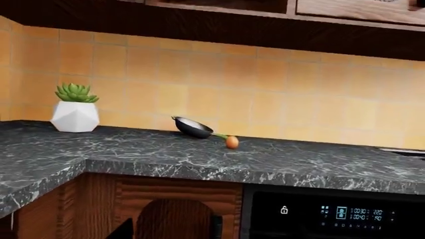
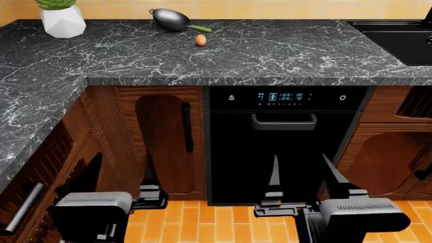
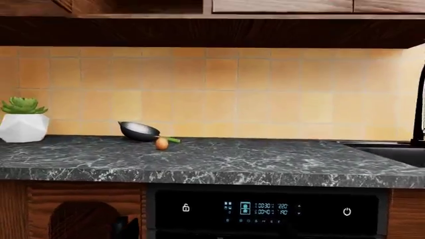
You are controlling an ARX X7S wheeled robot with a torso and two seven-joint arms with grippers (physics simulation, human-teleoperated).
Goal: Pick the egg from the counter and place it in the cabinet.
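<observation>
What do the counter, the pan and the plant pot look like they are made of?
Counter: polished black stone, probably marble, going by the fine white veining. Pan: dark metal with a dull sheen and a green handle. Plant pot: matte white with flat facets, likely ceramic, though the render leaves that open.

Both arms low; right pincer (image 2: 298, 174) open, left too.
</observation>
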